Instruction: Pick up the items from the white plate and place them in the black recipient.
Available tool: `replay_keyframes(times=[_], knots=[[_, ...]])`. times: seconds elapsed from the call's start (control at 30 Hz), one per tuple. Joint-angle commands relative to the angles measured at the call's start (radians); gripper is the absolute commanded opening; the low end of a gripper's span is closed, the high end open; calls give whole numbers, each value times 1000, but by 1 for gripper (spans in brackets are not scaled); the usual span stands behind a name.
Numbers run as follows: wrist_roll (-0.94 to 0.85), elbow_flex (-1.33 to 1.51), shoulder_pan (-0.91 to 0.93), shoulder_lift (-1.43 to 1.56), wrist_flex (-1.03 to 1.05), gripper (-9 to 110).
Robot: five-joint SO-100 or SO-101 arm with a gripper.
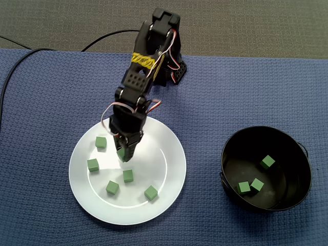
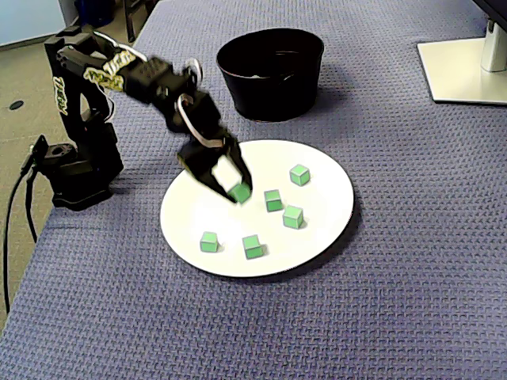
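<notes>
The white plate (image 1: 169,169) (image 2: 333,198) lies on the blue mat with several green cubes on it. My gripper (image 1: 124,155) (image 2: 235,194) reaches down over the plate's middle, and its fingers are closed on one green cube (image 1: 121,153) (image 2: 241,192), at or just above the plate surface. The arm partly hides that cube in the fixed view from above. Loose cubes sit around it, such as one (image 1: 101,142) beside the gripper and one (image 2: 273,199) close to the held cube. The black bowl (image 1: 302,154) (image 2: 269,87) stands apart from the plate and holds three green cubes (image 1: 267,162).
The arm's base (image 2: 75,170) stands at the mat's edge, with a black cable (image 1: 15,66) trailing off it. A white monitor foot (image 2: 463,71) rests at the mat's far corner. Blue mat (image 1: 246,92) covers the table.
</notes>
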Motion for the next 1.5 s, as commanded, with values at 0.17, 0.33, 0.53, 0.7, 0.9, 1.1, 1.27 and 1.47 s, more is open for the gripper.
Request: replay_keyframes(times=[0.17,0.33,0.53,0.7,0.9,1.1,1.27,1.47], knots=[[385,-733,-350,278,574,0],[433,-994,-710,179,569,0],[405,-1241,-933,-190,545,0],[411,-1256,-966,-419,526,0],[469,-1074,-983,-462,400,21],[433,-1055,-923,-302,526,40],[222,-965,-735,-2,652,41],[-405,-828,-350,164,966,39]])
